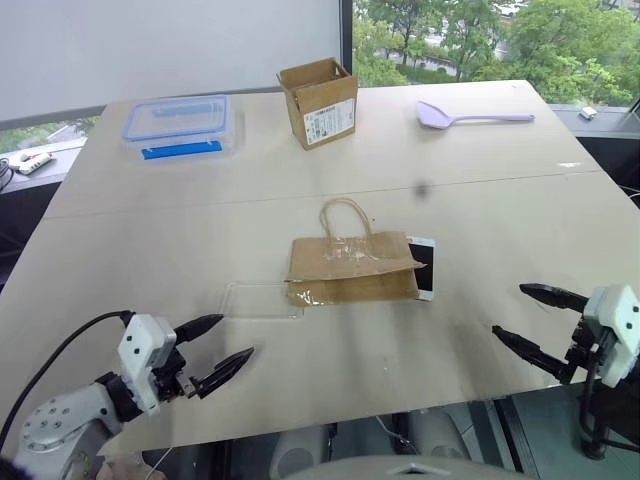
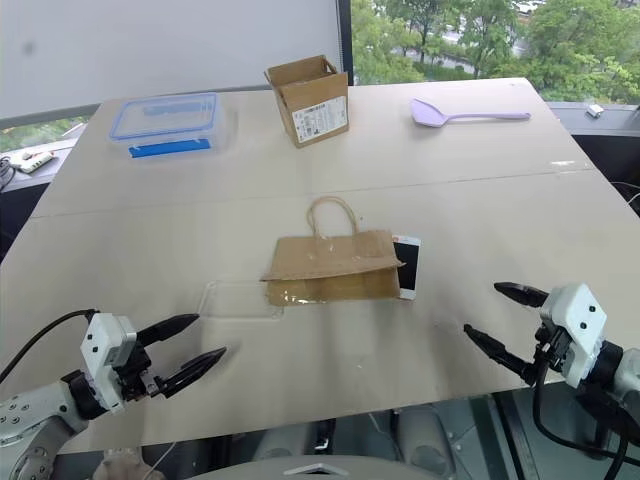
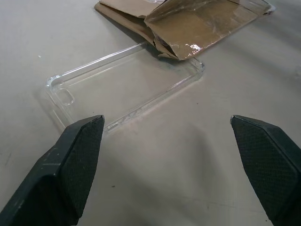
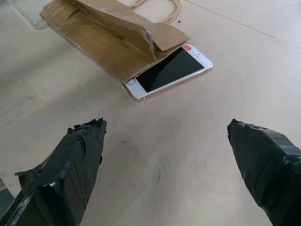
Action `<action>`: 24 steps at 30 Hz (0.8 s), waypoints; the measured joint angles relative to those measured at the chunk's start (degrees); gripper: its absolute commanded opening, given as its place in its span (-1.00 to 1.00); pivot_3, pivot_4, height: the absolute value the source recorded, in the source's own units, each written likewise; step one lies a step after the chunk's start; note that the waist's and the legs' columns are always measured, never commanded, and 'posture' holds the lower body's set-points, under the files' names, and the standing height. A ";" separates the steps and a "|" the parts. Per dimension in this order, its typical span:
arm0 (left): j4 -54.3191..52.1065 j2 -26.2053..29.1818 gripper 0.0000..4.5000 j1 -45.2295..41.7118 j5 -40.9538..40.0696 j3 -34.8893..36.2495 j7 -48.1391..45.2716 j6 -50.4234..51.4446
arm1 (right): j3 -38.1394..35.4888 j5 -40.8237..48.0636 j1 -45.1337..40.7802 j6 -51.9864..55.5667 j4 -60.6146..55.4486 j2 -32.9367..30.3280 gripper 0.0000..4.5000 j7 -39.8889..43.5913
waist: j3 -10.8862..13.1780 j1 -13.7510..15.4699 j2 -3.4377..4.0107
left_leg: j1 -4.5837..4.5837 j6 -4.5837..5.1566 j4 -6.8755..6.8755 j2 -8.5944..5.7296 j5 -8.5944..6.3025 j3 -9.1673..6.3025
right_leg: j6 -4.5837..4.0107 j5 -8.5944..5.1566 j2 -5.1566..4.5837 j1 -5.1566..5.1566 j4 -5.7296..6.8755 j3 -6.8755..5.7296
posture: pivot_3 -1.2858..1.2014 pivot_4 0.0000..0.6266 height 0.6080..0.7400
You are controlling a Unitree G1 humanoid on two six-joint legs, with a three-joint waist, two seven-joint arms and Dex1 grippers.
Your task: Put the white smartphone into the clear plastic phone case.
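Note:
The white smartphone point(image 1: 424, 266) lies screen-up on the table, partly under the right end of a flat brown paper bag point(image 1: 350, 268); it also shows in the right wrist view point(image 4: 169, 71). The clear plastic phone case point(image 1: 262, 299) lies flat at the bag's left end, one corner tucked under the bag, seen close in the left wrist view point(image 3: 122, 89). My left gripper point(image 1: 218, 350) hovers open near the table's front left, short of the case. My right gripper point(image 1: 535, 322) is open at the front right, apart from the phone.
At the back of the table stand a clear box with a blue-rimmed lid point(image 1: 182, 124), an open cardboard box point(image 1: 320, 102) and a lilac spatula point(image 1: 470, 116). The table's front edge point(image 1: 400, 405) runs just below both grippers.

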 measured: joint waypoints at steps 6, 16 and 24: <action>-0.82 0.00 0.98 -11.14 4.38 -6.31 0.18 -5.57 | 2.77 3.30 -4.29 0.22 -6.23 0.59 1.00 -1.00 | 0.05 0.79 0.08 | -0.02 0.00 0.03 0.00 0.01 -0.06 | 0.00 0.01 0.04 0.02 0.00 -0.07 | 0.03 -0.52 1.00; -3.95 3.14 0.98 -21.08 14.27 -15.79 2.87 -7.83 | 3.77 8.46 -0.40 3.35 -15.57 -1.74 1.00 -0.46 | 0.01 1.53 0.02 | -0.11 0.15 -0.04 -0.03 -0.09 -0.07 | -0.02 0.05 0.08 0.24 -0.46 -0.14 | 0.03 -0.52 1.00; 4.20 2.77 0.65 -35.17 18.87 -23.61 4.20 -6.31 | 2.61 8.84 2.48 3.37 -16.66 -1.84 1.00 -0.62 | 0.00 1.05 0.03 | -0.03 0.15 -0.03 -0.02 -0.09 -0.09 | 0.03 0.04 0.23 0.34 -0.49 -0.11 | 0.03 -0.52 1.00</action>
